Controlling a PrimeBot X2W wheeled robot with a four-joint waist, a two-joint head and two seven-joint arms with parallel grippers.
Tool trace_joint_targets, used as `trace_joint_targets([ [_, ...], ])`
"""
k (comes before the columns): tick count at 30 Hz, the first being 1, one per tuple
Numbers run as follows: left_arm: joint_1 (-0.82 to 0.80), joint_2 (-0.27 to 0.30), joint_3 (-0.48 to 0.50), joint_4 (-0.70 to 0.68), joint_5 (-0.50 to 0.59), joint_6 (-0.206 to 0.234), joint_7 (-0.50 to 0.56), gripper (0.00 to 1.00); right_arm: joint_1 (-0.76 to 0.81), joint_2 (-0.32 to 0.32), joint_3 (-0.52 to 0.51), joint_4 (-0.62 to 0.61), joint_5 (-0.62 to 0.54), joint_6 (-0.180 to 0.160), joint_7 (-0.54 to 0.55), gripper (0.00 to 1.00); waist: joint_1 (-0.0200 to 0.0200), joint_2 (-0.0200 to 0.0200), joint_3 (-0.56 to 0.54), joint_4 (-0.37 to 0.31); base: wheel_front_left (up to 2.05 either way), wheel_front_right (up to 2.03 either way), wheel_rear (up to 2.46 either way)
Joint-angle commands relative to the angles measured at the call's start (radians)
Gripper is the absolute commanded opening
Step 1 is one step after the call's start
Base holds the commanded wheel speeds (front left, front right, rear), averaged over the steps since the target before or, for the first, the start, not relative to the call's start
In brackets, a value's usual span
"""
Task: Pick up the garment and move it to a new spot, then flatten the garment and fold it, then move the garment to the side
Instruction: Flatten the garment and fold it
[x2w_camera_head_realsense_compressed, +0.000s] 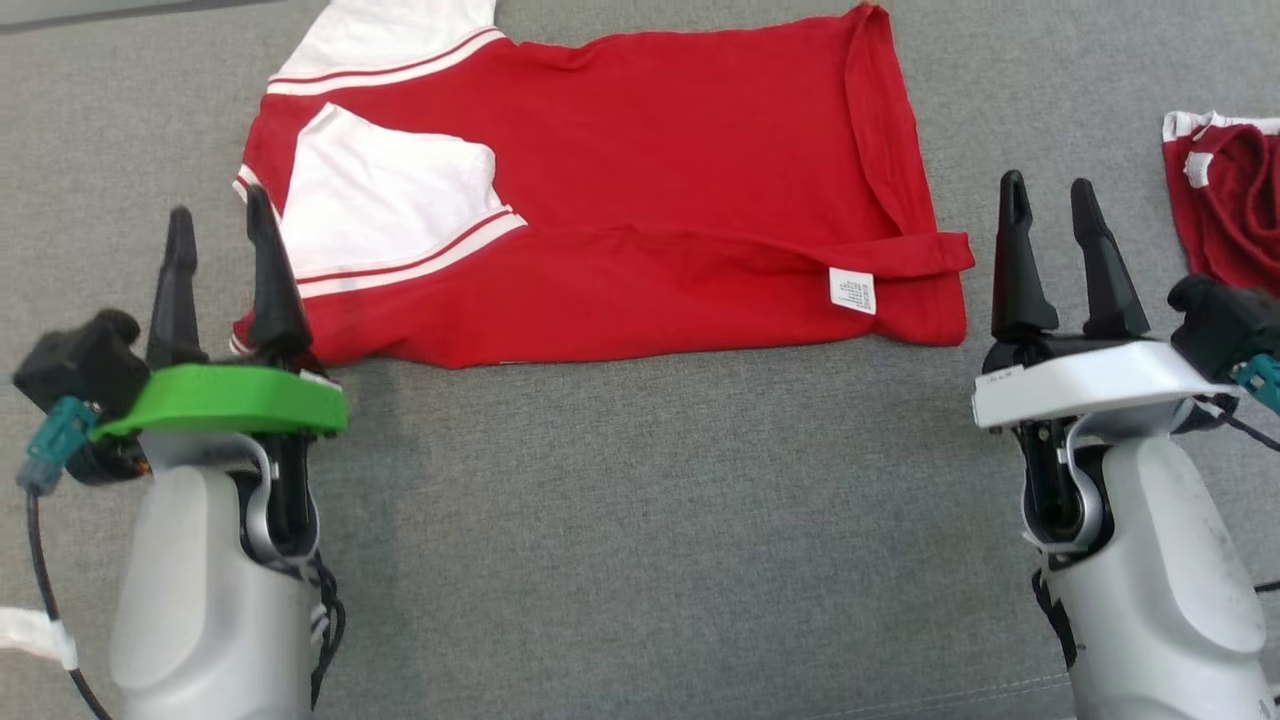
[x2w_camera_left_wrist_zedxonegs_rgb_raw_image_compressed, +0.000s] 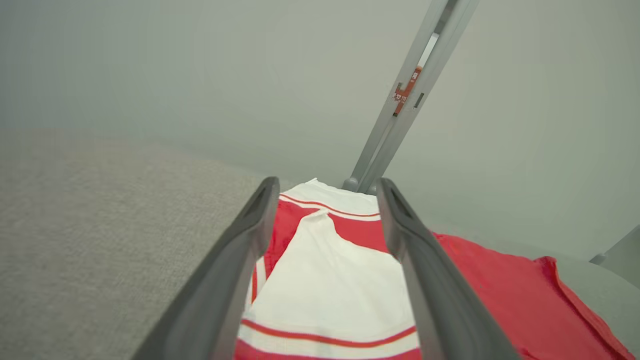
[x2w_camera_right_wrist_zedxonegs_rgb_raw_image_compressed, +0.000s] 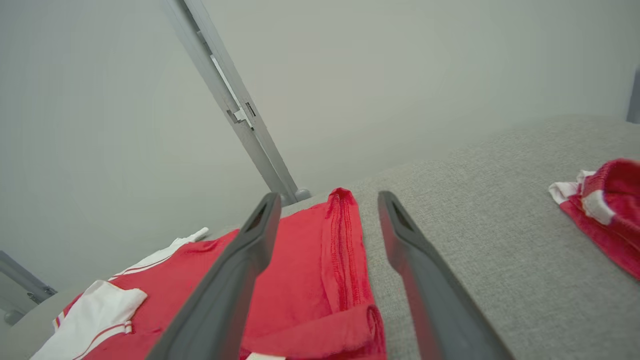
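Flanking one red garment (x2w_camera_head_realsense_compressed: 640, 220), left end effector (x2w_camera_head_realsense_compressed: 220, 205), right end effector (x2w_camera_head_realsense_compressed: 1048, 184), both spread, empty

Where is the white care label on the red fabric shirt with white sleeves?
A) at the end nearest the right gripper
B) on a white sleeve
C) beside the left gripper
A: the white care label sits on the red shirt at its end nearest the right gripper.
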Motion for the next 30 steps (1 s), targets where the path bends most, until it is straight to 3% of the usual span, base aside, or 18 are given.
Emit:
trace_joint_targets([
  [1,0.035,0.001,-0.001,0.015,-0.001,-0.001,0.000,1.00,0.037,-0.001,-0.007,-0.023,-0.041,0.000,0.012,1.00,0.0000,0.0000,-0.025,0.014,0.00,0.00,0.00],
  [6,0.095,0.026,-0.006,0.050,0.007,0.029,0.086,1.00,0.124,-0.001,-0.008,-0.100,-0.094,0.000,0.055,1.00,0.0000,0.0000,-0.054,0.021,0.00,0.00,0.00],
  [13,0.144,0.028,-0.006,0.050,-0.042,0.089,0.327,1.00,0.186,-0.001,0.012,-0.158,-0.064,0.000,0.088,1.00,0.0000,0.0000,-0.060,0.010,0.00,0.00,0.00],
  [23,0.135,0.018,0.021,0.003,-0.101,0.146,0.402,1.00,0.183,-0.001,0.023,-0.177,-0.064,0.000,0.096,1.00,0.0000,0.0000,-0.033,-0.021,0.00,0.00,0.00],
  [24,0.137,0.019,0.021,0.001,-0.100,0.155,0.410,0.85,0.185,-0.001,0.023,-0.172,-0.065,0.000,0.100,1.00,0.0000,0.0000,-0.033,-0.022,0.00,0.00,0.00],
  [26,0.141,0.019,0.017,-0.003,-0.098,0.162,0.419,0.39,0.186,-0.001,0.022,-0.158,-0.066,0.000,0.112,1.00,0.0000,0.0000,-0.033,-0.022,0.00,0.00,0.00],
  [28,0.149,0.018,0.015,-0.009,-0.103,0.166,0.427,0.00,0.181,-0.001,0.017,-0.135,-0.069,0.000,0.127,1.00,0.0000,0.0000,-0.034,-0.021,0.00,0.00,0.00],
  [30,0.160,0.016,0.014,-0.023,-0.112,0.165,0.425,0.00,0.162,-0.001,0.011,-0.083,-0.084,0.000,0.160,1.00,0.0000,0.0000,-0.035,-0.015,0.00,0.00,0.00],
])
